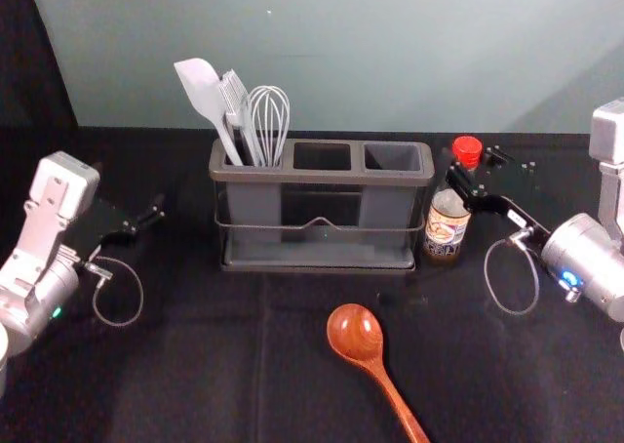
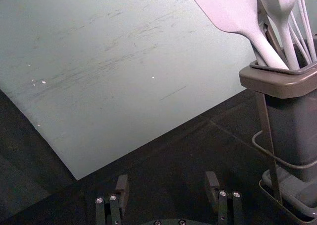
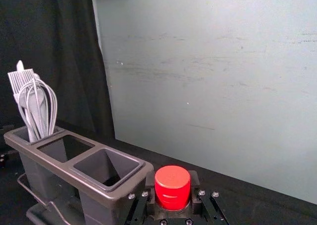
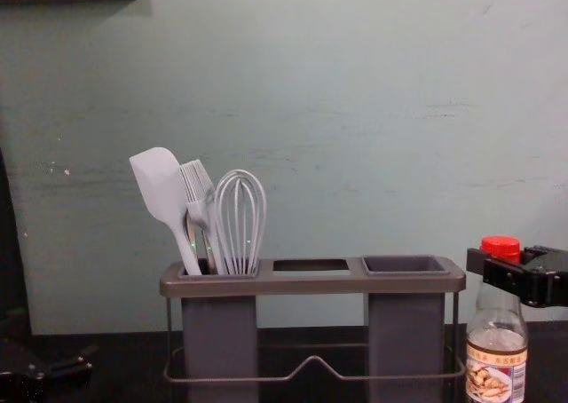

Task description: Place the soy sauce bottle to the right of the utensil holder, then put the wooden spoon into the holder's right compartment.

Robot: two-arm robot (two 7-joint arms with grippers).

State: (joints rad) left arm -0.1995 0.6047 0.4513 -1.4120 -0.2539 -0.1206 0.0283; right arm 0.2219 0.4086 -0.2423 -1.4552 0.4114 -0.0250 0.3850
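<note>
Fingers seemingly closed around the bottle (image 1: 447,230), right gripper (image 1: 472,173) is beside the holder (image 1: 322,177), open left gripper (image 1: 146,215) opposite.

Soy sauce bottle (image 4: 499,319): printed characters across its label (image 4: 496,373), too small to read surely
Other readable text: none

A hand could pass between the wooden spoon (image 1: 356,334) and the utensil holder (image 1: 317,178). The soy sauce bottle (image 1: 447,221) and right gripper (image 1: 472,168) block the holder's right side; standing utensils (image 1: 205,90) crowd above its left compartment.
</note>
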